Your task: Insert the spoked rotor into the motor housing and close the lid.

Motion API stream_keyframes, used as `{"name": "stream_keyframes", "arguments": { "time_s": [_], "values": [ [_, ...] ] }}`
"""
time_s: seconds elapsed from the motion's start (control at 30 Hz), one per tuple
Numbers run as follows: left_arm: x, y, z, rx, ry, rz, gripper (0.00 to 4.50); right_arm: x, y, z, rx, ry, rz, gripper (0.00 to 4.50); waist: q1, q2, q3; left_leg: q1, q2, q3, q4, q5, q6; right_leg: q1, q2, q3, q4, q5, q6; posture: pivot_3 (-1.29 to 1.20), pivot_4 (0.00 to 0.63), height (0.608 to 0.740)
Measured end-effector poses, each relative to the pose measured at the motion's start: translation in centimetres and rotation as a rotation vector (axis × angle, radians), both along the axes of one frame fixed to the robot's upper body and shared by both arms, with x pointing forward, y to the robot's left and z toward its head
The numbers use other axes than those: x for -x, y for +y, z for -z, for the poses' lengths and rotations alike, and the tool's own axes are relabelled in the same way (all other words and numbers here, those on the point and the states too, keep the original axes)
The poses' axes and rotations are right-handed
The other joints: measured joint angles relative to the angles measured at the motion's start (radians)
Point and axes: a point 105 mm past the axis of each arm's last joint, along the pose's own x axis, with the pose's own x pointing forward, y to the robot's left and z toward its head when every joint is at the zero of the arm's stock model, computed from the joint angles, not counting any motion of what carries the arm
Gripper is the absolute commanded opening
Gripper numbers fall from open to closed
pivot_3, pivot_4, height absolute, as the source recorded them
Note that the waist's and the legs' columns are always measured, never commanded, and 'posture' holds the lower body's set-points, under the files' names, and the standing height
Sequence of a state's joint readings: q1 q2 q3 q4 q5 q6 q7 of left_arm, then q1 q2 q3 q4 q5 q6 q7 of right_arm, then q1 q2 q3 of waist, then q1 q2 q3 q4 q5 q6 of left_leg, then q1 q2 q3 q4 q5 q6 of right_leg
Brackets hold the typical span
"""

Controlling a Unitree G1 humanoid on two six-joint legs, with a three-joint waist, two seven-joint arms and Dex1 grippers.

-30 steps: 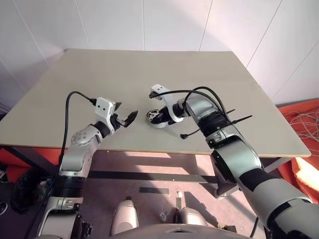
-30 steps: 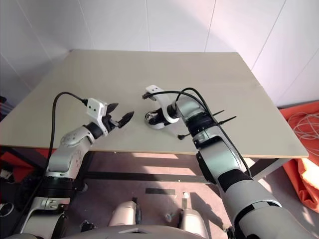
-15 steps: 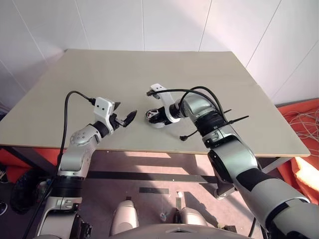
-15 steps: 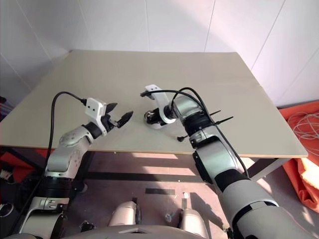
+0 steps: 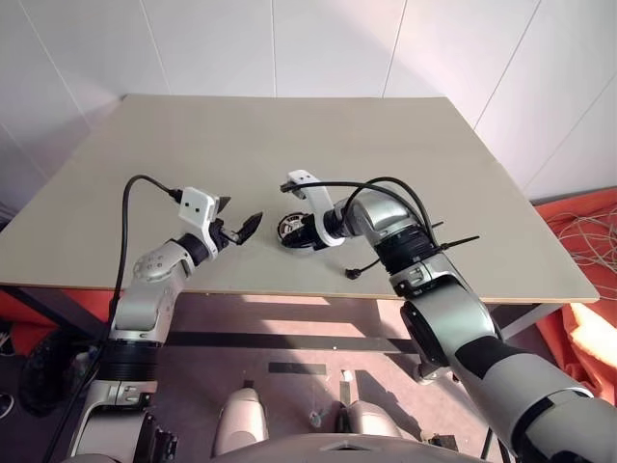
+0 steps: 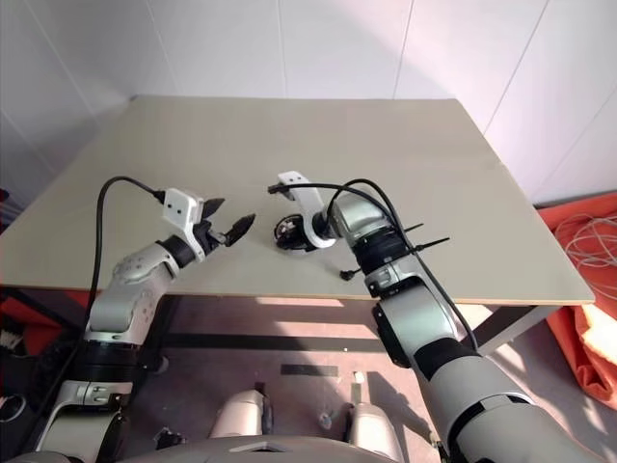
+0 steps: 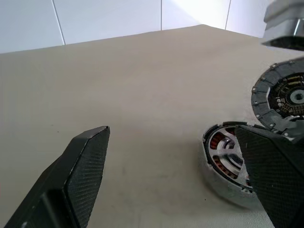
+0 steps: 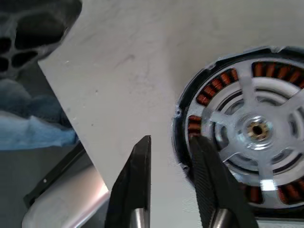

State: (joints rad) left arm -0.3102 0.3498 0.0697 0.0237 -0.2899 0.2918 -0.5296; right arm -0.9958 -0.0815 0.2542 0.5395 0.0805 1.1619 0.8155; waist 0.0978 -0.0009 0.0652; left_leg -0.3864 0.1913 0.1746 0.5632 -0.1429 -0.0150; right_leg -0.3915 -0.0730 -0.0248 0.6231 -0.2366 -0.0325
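The motor housing (image 8: 209, 90), a short dark cylinder with copper windings, lies on the table near its front edge. The spoked rotor (image 8: 256, 128) sits flat inside it, silvery with a small hub. The lid (image 7: 287, 97), a grey ribbed disc, stands tilted on edge just to the right of the housing, under my right hand. My right gripper (image 8: 172, 140) is open by a narrow gap, pointing down. One finger is over the housing's rim and the other over bare table, with nothing pinched. My left gripper (image 5: 241, 214) hovers wide open to the left of the housing, holding nothing.
The beige table (image 5: 386, 145) stretches far behind and to both sides of the housing. Its front edge runs just below both hands. A black cable (image 5: 386, 188) loops over my right forearm. Orange cloth and loose cords (image 5: 588, 231) lie on the floor at the right.
My right hand has shifted a little to the left and toward me over the housing. The left arm has stayed where it was.
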Motion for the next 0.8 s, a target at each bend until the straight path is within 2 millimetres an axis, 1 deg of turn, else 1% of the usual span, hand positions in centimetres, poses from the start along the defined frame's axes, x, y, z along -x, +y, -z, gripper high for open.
{"name": "stream_keyframes", "arguments": {
  "time_s": [0.1,0.23,0.33,0.43,0.5,0.57,0.63,0.7,0.8],
  "values": [
    [0.0,0.1,-0.1,0.001,-0.002,-0.002,4.50,0.2,0.3,-0.3,0.006,-0.032,-0.016,3.28,0.001,0.000,0.000,0.000,0.000,0.000,0.000,0.000,-0.001,0.000,0.000,0.000,0.000,0.000,0.000,0.00,0.000,0.740],
    [0.0,0.1,-0.1,0.001,-0.002,-0.003,4.50,0.7,0.5,-0.4,-0.009,-0.058,-0.046,3.28,0.002,0.000,0.000,0.000,0.000,0.000,0.000,0.000,-0.001,0.000,0.000,0.000,0.000,0.000,0.000,0.00,0.000,0.740],
    [0.0,0.1,-0.1,0.002,-0.003,-0.003,4.50,1.2,0.8,-1.6,-0.054,-0.099,-0.089,3.28,0.003,0.000,0.000,0.000,0.000,0.000,0.000,0.000,0.000,0.001,0.000,0.000,0.000,0.000,0.001,0.00,0.000,0.740],
    [0.0,0.1,-0.1,0.002,-0.003,-0.003,4.50,1.6,1.6,-3.8,-0.121,-0.194,-0.146,3.28,0.004,0.000,0.000,0.000,0.000,0.000,0.000,0.000,0.000,0.000,0.000,0.000,0.000,0.000,0.001,0.00,0.000,0.740],
    [0.0,0.0,-0.1,0.004,-0.003,-0.003,4.50,1.8,2.4,-6.1,-0.198,-0.306,-0.190,3.28,0.004,0.000,0.000,0.000,0.000,0.000,0.000,0.000,0.000,0.000,0.000,0.000,0.000,0.000,0.001,0.00,0.000,0.740],
    [0.0,0.0,-0.1,0.005,-0.002,-0.002,4.50,1.9,2.7,-8.0,-0.265,-0.403,-0.204,3.28,0.003,0.000,0.000,0.000,0.000,0.000,0.000,0.000,0.000,0.001,0.000,0.000,0.000,0.000,0.001,0.00,0.000,0.740],
    [0.1,0.0,0.0,0.006,0.001,-0.002,4.50,1.8,2.4,-9.3,-0.302,-0.504,-0.199,3.28,0.004,0.000,0.000,0.000,0.000,0.000,0.000,0.001,-0.001,0.001,0.000,0.000,0.000,0.000,0.001,0.00,0.000,0.740],
    [0.1,-0.1,0.1,0.008,0.004,0.000,4.50,1.4,1.6,-9.7,-0.287,-0.590,-0.174,3.28,0.006,-0.001,0.000,0.000,0.000,0.000,0.001,0.001,-0.001,0.002,0.000,0.000,-0.001,0.000,0.001,0.00,0.000,0.740],
    [0.2,-0.2,0.1,0.009,0.004,0.003,4.50,0.4,-0.6,-9.1,-0.222,-0.679,-0.090,3.28,0.008,-0.001,0.000,0.001,-0.001,0.000,0.002,0.000,-0.001,0.003,0.000,0.000,0.000,-0.002,0.003,0.00,0.000,0.740]
  ]
}}
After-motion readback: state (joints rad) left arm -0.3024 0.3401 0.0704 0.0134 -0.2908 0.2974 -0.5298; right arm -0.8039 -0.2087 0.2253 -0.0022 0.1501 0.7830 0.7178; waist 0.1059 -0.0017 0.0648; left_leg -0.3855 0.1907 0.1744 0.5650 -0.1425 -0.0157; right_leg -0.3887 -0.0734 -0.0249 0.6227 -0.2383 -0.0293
